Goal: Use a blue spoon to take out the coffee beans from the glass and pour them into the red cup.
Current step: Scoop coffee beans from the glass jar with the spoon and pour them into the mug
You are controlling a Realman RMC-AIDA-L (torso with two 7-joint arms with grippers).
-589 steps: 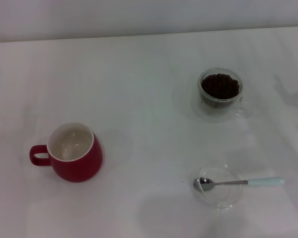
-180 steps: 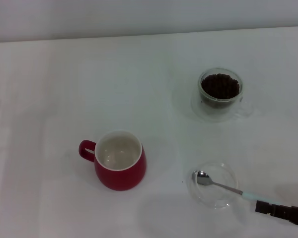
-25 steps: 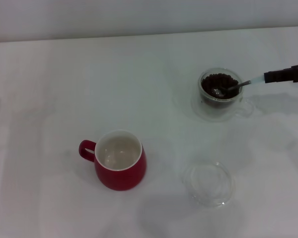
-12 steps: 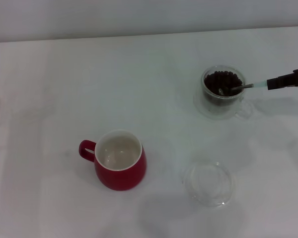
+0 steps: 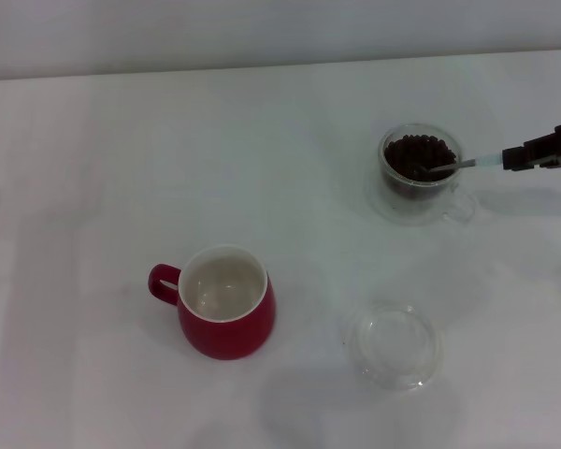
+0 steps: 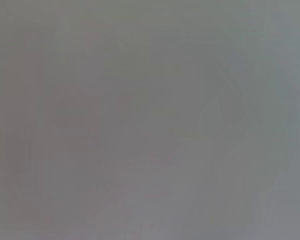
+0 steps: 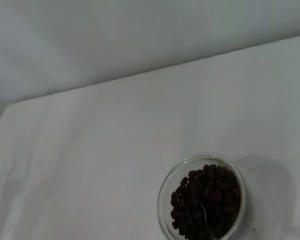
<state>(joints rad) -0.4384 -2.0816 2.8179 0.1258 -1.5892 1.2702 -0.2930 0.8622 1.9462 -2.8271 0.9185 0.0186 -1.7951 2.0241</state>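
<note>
The glass [image 5: 418, 175] stands at the back right of the table, full of coffee beans [image 5: 421, 154]. My right gripper [image 5: 522, 158] reaches in from the right edge, shut on the pale handle of the blue spoon [image 5: 460, 165]. The spoon's metal bowl is dug into the beans. In the right wrist view the glass [image 7: 166, 196] and its beans [image 7: 207, 197] show from above, with the spoon's neck [image 7: 203, 212] among them. The red cup [image 5: 224, 301] stands upright at the front left of centre, empty, handle to the left. My left gripper is out of view.
A shallow clear glass dish [image 5: 394, 344] sits empty at the front right, between the red cup and the table's right side. The white table [image 5: 262, 140] meets a pale wall at the back. The left wrist view shows only plain grey.
In the last second the spoon's bowl has sunk into the beans and the right gripper has shifted slightly right and down. The glass moved a little with it. The red cup is unmoved.
</note>
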